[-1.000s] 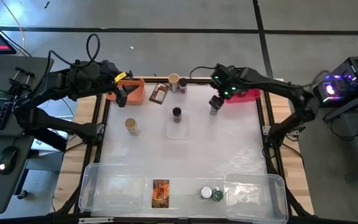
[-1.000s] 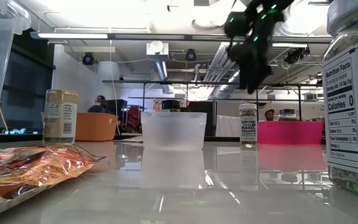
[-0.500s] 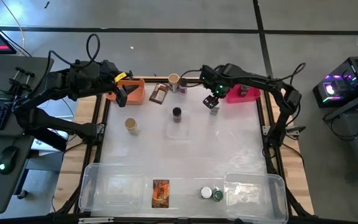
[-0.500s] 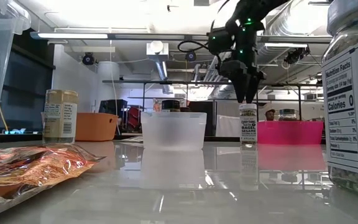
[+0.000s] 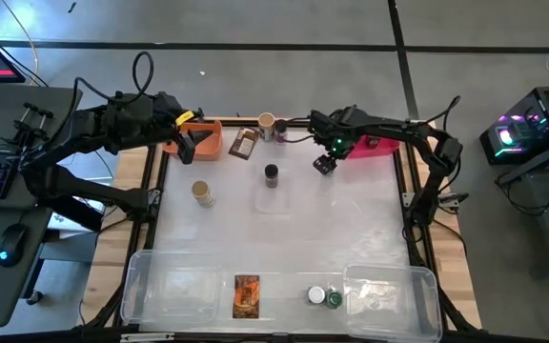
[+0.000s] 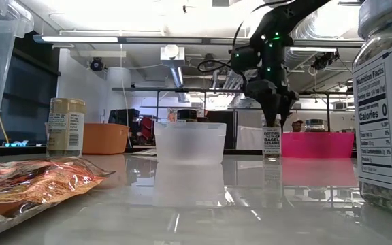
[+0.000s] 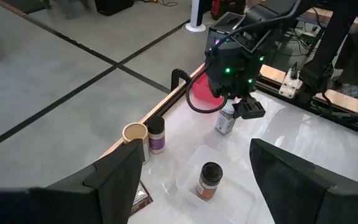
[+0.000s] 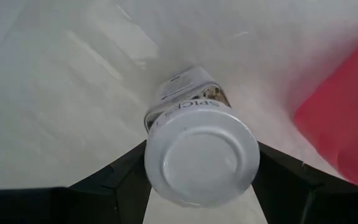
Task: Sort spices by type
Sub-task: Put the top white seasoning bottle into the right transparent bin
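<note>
A white-capped spice jar stands upright on its base on the white table, beside the pink bin; it also shows in the low view and the left wrist view. My right gripper points straight down over it, open, one finger on either side of the cap; whether they touch it I cannot tell. My left gripper waits open over the orange bin at the far left. A dark-capped jar stands in a small clear tub at mid-table.
A tan-capped jar stands left of centre. Two jars and a brown packet sit at the far edge. At the near edge lie an orange packet, two jars and two large clear tubs.
My right gripper has come down toward the white-capped jar and tipped from a slant to pointing straight down. Its fingers now stand around the jar's cap. The jar has stayed where it was.
</note>
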`<state>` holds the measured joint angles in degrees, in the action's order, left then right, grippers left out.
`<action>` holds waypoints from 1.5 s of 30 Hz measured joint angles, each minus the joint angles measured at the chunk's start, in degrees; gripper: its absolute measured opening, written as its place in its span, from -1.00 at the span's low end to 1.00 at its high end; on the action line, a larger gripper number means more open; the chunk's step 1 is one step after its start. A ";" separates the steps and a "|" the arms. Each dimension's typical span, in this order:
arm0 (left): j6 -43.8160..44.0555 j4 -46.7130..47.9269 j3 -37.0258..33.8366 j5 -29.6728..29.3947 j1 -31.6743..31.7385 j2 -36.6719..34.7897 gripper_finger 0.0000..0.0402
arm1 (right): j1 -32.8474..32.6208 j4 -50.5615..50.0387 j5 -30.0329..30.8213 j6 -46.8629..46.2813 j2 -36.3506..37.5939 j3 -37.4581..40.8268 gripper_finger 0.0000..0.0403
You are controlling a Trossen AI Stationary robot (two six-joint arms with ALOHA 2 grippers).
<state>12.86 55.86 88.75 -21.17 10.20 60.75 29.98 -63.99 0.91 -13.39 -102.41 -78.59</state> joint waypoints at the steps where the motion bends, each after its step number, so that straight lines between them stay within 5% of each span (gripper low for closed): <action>1: 0.00 0.00 0.00 0.00 0.00 0.00 0.41 | 0.00 0.21 0.00 0.42 0.00 0.04 0.19; 16: -1.10 0.02 -0.02 0.05 0.00 0.00 0.41 | 0.00 3.79 0.00 24.01 0.00 0.07 0.10; 34: -1.09 0.09 0.00 0.04 0.00 0.00 0.41 | 0.00 3.07 -1.10 13.62 0.04 -0.37 -0.05; 45: -1.09 1.04 0.00 0.04 0.00 0.00 0.41 | -0.02 -5.09 -2.17 13.27 -0.04 -8.12 -0.05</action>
<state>11.77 56.89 88.75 -21.13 10.20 60.75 29.96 -69.08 -1.26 -0.12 -102.45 -86.71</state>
